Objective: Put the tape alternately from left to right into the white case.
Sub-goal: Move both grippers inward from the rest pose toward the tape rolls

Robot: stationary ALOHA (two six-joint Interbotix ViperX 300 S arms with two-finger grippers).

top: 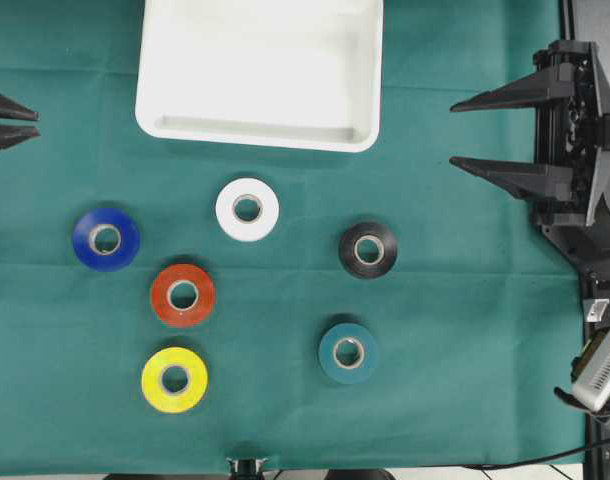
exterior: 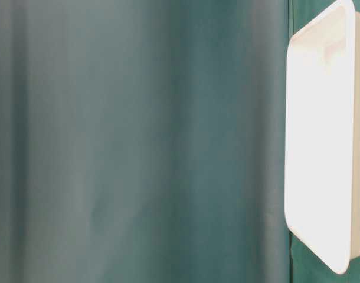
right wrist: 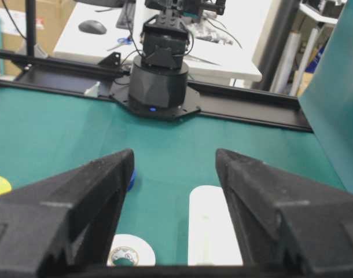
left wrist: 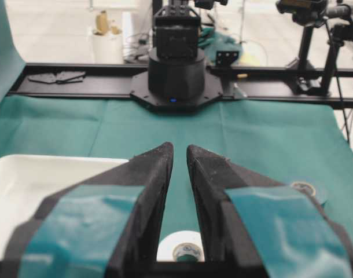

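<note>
Tape: six rolls lie flat on the green desk point(top: 465, 400), none in the white case point(top: 165, 110) yet
White case: top centre in the overhead view, nothing in it; all places below are relative to it
Left group: blue roll point(top: 105, 239) below-left of the case, red roll point(top: 182, 295) further below, yellow roll point(top: 174, 379) furthest
Centre: white roll point(top: 247, 209) just below the case, nearest of all
Right group: black roll point(top: 368, 250) below its right corner, teal roll point(top: 347, 352) well below that
Left tool point(top: 30, 122): parked left of the case, jaws nearly together, holding nothing
Right tool point(top: 457, 133): parked right of the case, jaws part-open with a clear gap, holding nothing
Step in hand: first pick, judged to be the left arm on a left-side roll
How to do it well: open the left tool wider than the roll's ring wall, come straight down, one finger in the core and one outside
Risk: red and yellow sit close, so approach from the free side
Release: low over the case floor, so the roll does not bounce or roll off
</note>
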